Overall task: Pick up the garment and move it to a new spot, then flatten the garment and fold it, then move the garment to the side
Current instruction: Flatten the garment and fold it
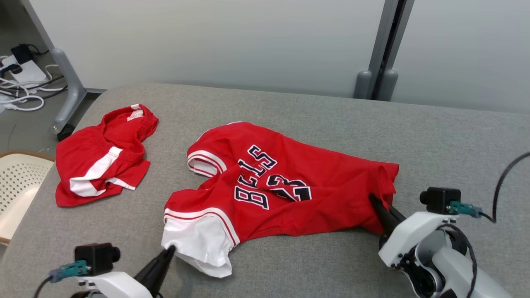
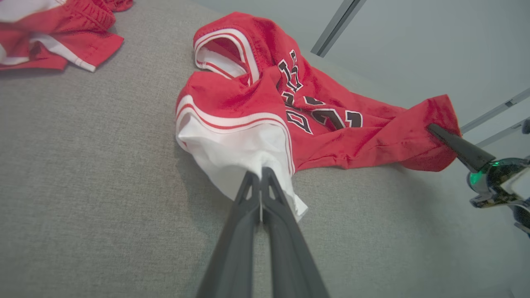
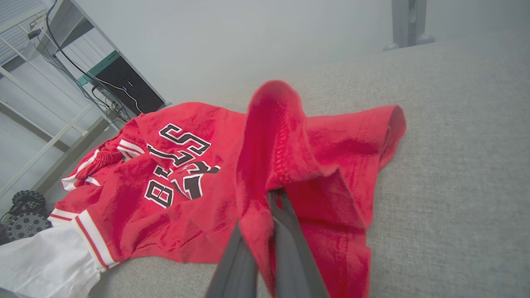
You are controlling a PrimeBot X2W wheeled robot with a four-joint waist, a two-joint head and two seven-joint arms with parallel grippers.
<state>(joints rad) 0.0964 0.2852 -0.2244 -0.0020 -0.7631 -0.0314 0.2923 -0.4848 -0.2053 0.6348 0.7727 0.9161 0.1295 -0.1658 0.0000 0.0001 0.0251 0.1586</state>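
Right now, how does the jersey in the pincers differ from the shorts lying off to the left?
The jersey carries dark lettering; the shorts show white stripes, no lettering. The jersey is pinched by the left pincer on its white part and the right pincer on its red hem; the shorts lie untouched. The jersey lies rumpled; the shorts sit bunched. Both are red with white trim.
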